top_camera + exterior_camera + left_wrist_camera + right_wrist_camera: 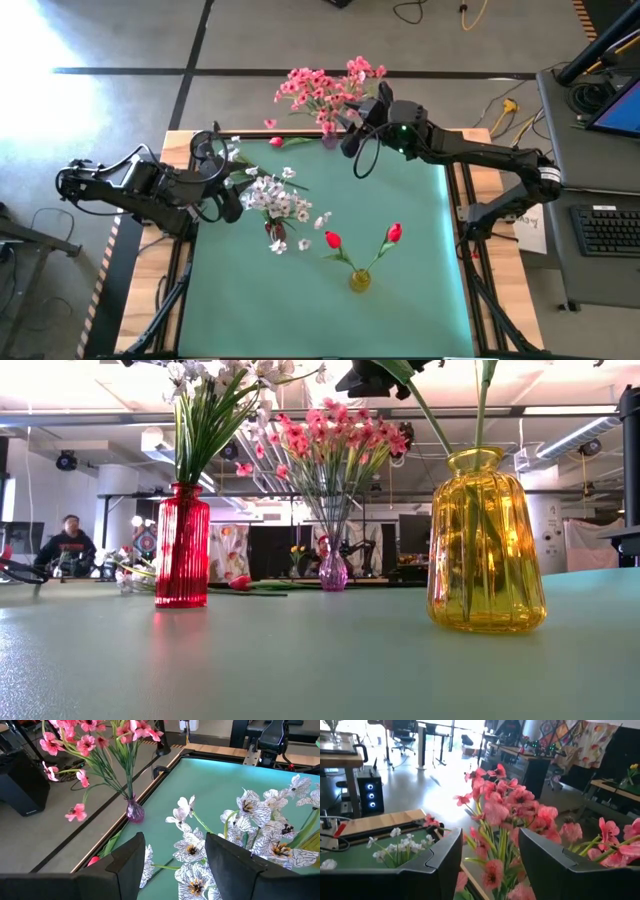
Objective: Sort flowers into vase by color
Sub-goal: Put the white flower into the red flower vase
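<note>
Three vases stand on the green table (400, 300). A red vase (182, 546) holds the white blossoms (278, 200), a small purple vase (333, 572) at the far edge holds the pink blossoms (325, 88), and a yellow vase (486, 542) nearer the front holds two red buds (393, 233) on long green stems. The left gripper (228, 178) hovers at the left side of the table, just beside the white cluster — its fingers (127, 857) stand apart with nothing between them, white blossoms showing in the gap beyond. The right gripper (352, 122) hangs over the far edge, right by the pink spray; its fingers (437, 855) are also parted and empty, the pink blossoms filling the space ahead of them. One more red bud (275, 142) lies flat on the table near the far edge, between the two grippers, and a loose white blossom (304, 243) lies on the mat near the red vase. Beyond the table, people (68, 545) sit in the room.
</note>
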Robot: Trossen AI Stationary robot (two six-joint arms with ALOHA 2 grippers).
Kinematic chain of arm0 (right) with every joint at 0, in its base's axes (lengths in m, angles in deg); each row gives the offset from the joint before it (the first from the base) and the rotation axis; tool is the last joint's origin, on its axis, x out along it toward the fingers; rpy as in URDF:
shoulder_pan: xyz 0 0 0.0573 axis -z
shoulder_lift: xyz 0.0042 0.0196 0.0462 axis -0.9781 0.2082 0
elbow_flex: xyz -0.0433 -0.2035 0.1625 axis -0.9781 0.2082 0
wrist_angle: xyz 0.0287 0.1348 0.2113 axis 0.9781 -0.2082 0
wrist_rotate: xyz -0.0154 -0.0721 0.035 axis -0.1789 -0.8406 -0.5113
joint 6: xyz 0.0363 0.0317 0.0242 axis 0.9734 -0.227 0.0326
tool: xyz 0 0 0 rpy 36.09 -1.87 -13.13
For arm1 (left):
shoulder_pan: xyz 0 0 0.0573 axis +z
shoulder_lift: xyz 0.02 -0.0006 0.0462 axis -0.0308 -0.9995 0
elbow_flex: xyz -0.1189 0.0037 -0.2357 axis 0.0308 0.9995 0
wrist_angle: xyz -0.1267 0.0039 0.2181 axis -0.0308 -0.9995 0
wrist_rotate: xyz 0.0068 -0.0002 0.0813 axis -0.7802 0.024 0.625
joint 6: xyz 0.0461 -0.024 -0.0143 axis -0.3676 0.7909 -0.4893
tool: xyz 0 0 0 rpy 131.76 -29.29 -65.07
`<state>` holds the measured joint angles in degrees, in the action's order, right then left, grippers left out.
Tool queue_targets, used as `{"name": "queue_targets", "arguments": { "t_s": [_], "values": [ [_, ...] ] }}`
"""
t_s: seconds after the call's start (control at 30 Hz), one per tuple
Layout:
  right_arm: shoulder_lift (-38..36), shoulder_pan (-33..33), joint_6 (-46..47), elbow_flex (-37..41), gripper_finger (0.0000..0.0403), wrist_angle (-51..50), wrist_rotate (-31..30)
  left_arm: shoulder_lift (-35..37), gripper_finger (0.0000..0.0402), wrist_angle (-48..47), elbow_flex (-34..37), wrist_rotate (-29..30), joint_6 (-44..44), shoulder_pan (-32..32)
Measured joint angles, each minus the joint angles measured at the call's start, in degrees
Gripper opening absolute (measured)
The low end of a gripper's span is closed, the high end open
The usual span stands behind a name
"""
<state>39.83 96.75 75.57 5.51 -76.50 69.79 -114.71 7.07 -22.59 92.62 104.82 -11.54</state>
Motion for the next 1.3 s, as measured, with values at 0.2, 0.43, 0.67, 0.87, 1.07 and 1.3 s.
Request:
{"name": "queue_targets", "arguments": {
  "t_s": [0.2,0.43,0.67,0.87,1.07,1.3],
  "values": [
    [-0.47,-0.01,0.11,-0.02,0.0187,1.70,0.02,0.00,0.0193,-0.02,0.00,0.00,0.00,0.00],
    [-1.87,-0.42,2.14,-2.26,0.0187,1.97,0.45,0.00,0.0193,0.00,0.00,0.00,0.00,0.00],
    [-2.44,-1.13,6.11,-7.55,0.0187,-3.96,3.96,0.00,0.0193,0.04,0.00,0.00,0.72,0.00],
    [-2.44,-1.97,8.12,-12.75,0.0187,-14.78,5.00,0.00,0.0193,3.11,0.00,-0.01,1.92,0.00],
    [-2.44,-3.29,7.99,-17.43,0.0187,-24.29,5.01,-1.42,0.0193,4.68,-3.92,0.06,0.25,0.00],
    [-2.51,-4.72,7.89,-23.18,0.0187,-33.05,5.01,-6.43,0.0193,3.95,-14.75,1.45,-8.66,0.11]
  ]
}}
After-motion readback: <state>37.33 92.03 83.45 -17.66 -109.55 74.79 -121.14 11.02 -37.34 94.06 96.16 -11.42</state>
